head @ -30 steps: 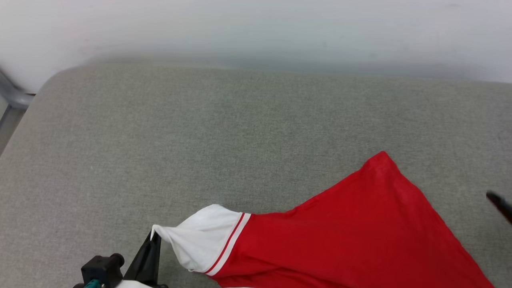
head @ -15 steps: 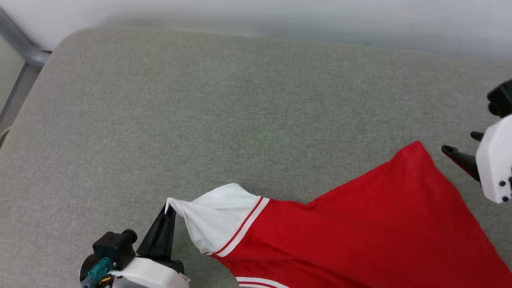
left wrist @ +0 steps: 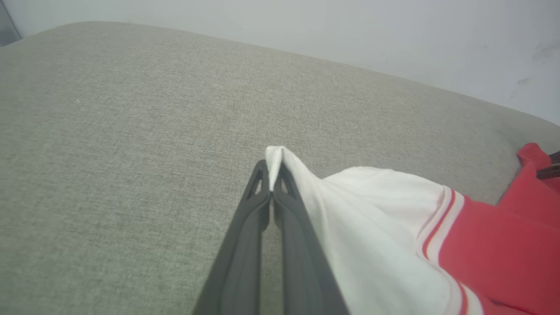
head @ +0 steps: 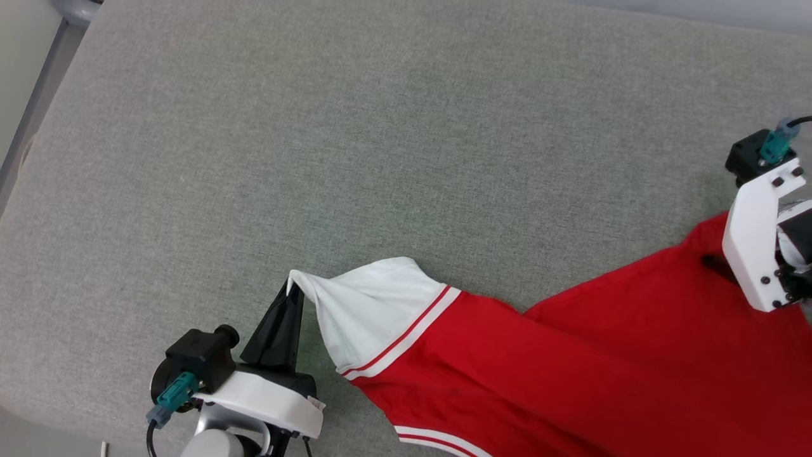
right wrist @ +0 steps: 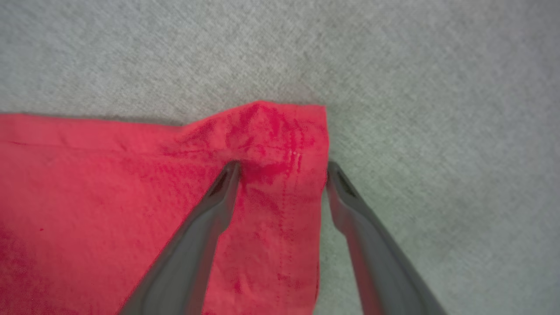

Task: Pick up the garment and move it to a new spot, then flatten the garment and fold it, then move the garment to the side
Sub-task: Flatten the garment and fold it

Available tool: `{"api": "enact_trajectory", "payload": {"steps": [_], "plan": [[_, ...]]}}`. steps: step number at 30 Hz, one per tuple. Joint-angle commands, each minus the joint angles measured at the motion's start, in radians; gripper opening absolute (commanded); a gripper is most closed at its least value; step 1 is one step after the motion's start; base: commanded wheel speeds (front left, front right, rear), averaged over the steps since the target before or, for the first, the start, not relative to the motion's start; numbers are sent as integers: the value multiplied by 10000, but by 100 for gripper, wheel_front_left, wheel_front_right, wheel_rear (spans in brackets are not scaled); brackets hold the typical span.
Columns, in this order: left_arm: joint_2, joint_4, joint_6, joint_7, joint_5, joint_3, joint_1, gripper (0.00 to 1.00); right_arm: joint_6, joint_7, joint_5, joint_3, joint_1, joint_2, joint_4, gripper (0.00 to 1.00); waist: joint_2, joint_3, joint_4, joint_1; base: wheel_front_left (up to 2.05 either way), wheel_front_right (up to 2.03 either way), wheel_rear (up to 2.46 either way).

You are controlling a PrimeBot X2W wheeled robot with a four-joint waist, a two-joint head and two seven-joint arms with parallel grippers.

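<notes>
On cushion (head: 380,127), garment (head: 539,355), left tool (left wrist: 271,175) pinching sleeve (head: 374,304), right tool (right wrist: 282,168) spread

red garment (head: 571,368), white striped-trim sleeve, spread on grey cushion (head: 317,158), sleeve tip lifted.

camera: head view tilted down, whole scene shifted | right gripper (right wrist: 283,166): come in from the grey pad's (head: 380,127) right edge onto the garment's (head: 571,355) red corner, jaws wide astride it
</notes>
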Motion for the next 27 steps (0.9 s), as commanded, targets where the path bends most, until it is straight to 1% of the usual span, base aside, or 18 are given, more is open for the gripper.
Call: {"api": "enact_trajectory", "payload": {"steps": [1, 4, 8, 9, 10, 14, 19, 24, 27], "plan": [[-53, 29, -47, -64, 71, -7, -153, 0, -8, -5, 11, 204, -2, -30, 221, 100, -1, 178, 134, -2, 0, 0, 0], [-100, 132, -65, -108, 83, -38, -259, 0, -8, -149, 172, 740, 214, -44, 592, 100, -1, 285, 187, -2, 0, 0, 0], [-153, 234, -91, -140, 66, 5, -323, 0, -8, -391, 423, 1196, 321, -87, 897, 100, -1, 327, 159, -2, 0, 0, 0], [-156, 260, -86, -140, 61, 19, -316, 0, -8, -509, 395, 1245, 247, -137, 941, 33, -1, 326, 143, -2, 0, 0, 0], [-156, 286, -95, -149, 59, 40, -316, 0, -9, -632, 372, 1258, 140, -167, 1012, 0, -1, 318, 123, -2, 0, 0, 0], [-132, 341, -116, -172, 69, 111, -345, 0, -11, -1357, 638, 1055, -221, 4, 1105, 0, -1, 151, 4, -2, 0, 0, 0], [-10, 304, -103, -183, 147, 196, -194, 0, -9, -2665, 878, 715, -570, 176, 1045, 0, -1, -312, -228, -2, 0, 0, 0], [230, 10, -76, -182, 186, 291, -102, 0, -11, -3839, 1218, 582, -384, 118, 677, 0, -1, -859, -523, -2, 0, 0, 0], [430, -291, -82, -120, 191, 387, -143, 0, -11, -4518, 1547, 218, -174, 88, 362, 0, -1, -1147, -710, -2, 0, 0, 0]]}}
